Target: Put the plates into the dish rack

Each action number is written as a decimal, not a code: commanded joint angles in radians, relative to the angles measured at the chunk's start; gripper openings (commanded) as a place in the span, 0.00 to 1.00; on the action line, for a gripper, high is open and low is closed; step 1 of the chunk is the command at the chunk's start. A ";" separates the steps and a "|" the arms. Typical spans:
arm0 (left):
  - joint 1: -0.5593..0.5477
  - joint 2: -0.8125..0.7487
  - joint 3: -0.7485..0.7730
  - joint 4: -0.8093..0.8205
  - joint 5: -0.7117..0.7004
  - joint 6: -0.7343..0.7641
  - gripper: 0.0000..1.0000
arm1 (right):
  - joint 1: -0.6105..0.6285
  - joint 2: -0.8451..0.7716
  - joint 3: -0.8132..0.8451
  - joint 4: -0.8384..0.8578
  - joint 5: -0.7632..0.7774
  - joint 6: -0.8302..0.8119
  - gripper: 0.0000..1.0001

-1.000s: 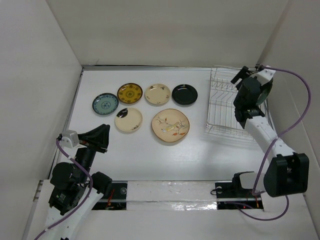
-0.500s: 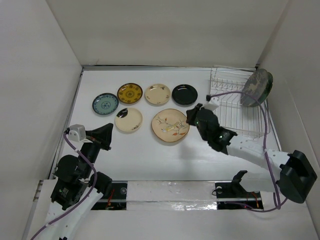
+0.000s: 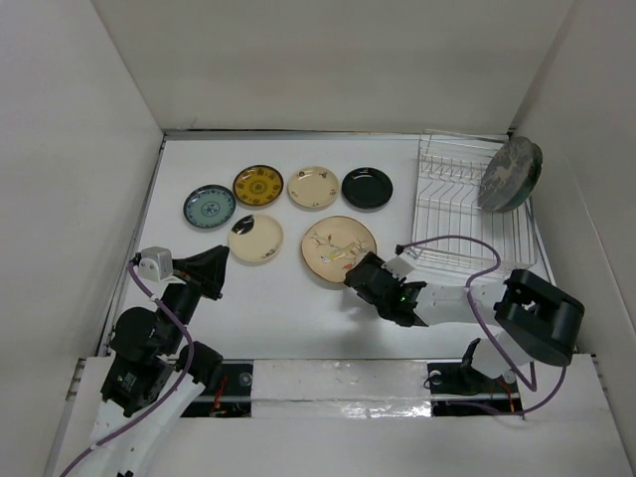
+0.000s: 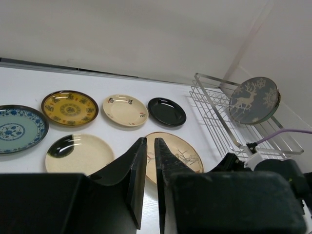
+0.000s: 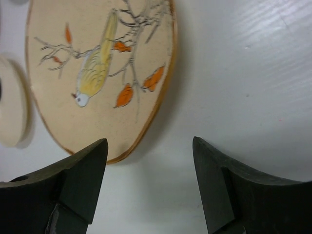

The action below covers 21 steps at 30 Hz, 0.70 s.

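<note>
Right claw point(image 5: 148, 146) (jaws wide) beside tan plate point(image 5: 97, 73).

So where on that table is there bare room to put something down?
The widest bare patch of table lies in front of the plates, between the left end effector and the right end effector. A narrow strip runs behind them. The dish rack holds the grey deer plate and a dark green one behind it. The plate cluster itself is crowded.

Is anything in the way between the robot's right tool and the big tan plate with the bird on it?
No, nothing visible. The right tool is open, close to the rim of the large round tan ceramic plate with the painted bird, and only white tabletop shows between them.
</note>
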 commanded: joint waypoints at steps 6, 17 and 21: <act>-0.006 -0.011 0.008 0.043 0.028 -0.001 0.10 | -0.061 0.156 0.015 0.133 0.024 0.236 0.71; -0.006 -0.006 0.011 0.040 0.023 -0.001 0.11 | -0.091 0.302 0.031 0.219 -0.033 0.279 0.41; -0.006 -0.006 0.011 0.040 0.029 -0.001 0.11 | -0.091 0.291 0.012 0.204 -0.034 0.290 0.21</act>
